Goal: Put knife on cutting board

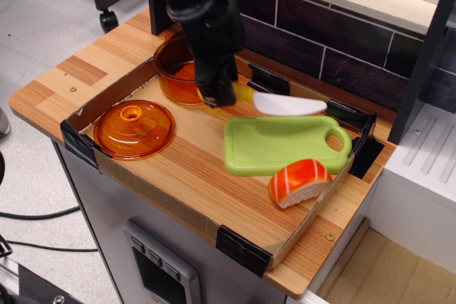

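Knife (281, 103): smooth plastic, white blade, yellow handle. Board (281, 144): matt green plastic. Lid (134, 128) & pot (178, 72): glossy see-thru orange plastic. Sushi (300, 181): shiny plastic. Table (185, 176): wood-grain laminate. Gripper (217, 96): matt black

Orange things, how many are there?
3. The lid lies at the left front. The pot stands behind it, partly hidden by the arm. The salmon sushi sits in front of the cutting board. More may be hidden behind the arm.

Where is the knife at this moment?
The knife is held by its yellow handle in the gripper, its white blade pointing right above the far edge of the green cutting board, in front of the dark tiled wall.
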Robot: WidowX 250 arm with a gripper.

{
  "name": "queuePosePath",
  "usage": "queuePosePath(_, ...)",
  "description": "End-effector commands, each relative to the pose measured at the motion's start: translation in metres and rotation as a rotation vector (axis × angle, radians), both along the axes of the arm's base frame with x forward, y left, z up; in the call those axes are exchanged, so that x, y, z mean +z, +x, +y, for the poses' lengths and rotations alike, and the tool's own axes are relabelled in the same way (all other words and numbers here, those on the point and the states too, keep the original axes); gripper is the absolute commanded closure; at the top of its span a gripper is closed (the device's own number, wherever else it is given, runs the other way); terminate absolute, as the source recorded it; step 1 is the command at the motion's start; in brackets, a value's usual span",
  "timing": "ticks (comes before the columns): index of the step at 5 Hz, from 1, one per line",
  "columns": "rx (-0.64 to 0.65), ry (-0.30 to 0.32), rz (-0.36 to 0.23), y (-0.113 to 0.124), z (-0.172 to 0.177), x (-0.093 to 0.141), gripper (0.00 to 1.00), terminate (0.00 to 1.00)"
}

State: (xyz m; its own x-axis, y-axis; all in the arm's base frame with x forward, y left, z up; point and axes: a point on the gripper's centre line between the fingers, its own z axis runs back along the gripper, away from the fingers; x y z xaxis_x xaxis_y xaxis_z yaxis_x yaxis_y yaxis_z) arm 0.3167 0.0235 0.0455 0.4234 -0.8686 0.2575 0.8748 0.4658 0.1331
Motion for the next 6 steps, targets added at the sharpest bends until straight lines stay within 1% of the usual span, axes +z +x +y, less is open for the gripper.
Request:
queuePosePath(1, -0.09, 0.012, -0.05, 0.002, -0.009, -0.001, 1.0, 0.0)
queuePosePath(2, -0.063, 0.008, 0.007, 0.007, -0.012, -0.007, 1.0, 0.0)
queuePosePath(3, -0.061, 0.017, 0.006, 0.009, -0.01, -0.004, 0.0, 0.0)
queuePosePath(4, -0.023, 0.014, -0.008, 0.009, -0.008, 0.003, 0.0, 0.0)
queuePosePath(5, -0.017, 0.016, -0.003, 0.007, -0.006, 0.014, 0.0, 0.0)
queuePosePath(6, -0.023, 0.062, -0.075, 0.003, -0.004, 0.026, 0.0, 0.0)
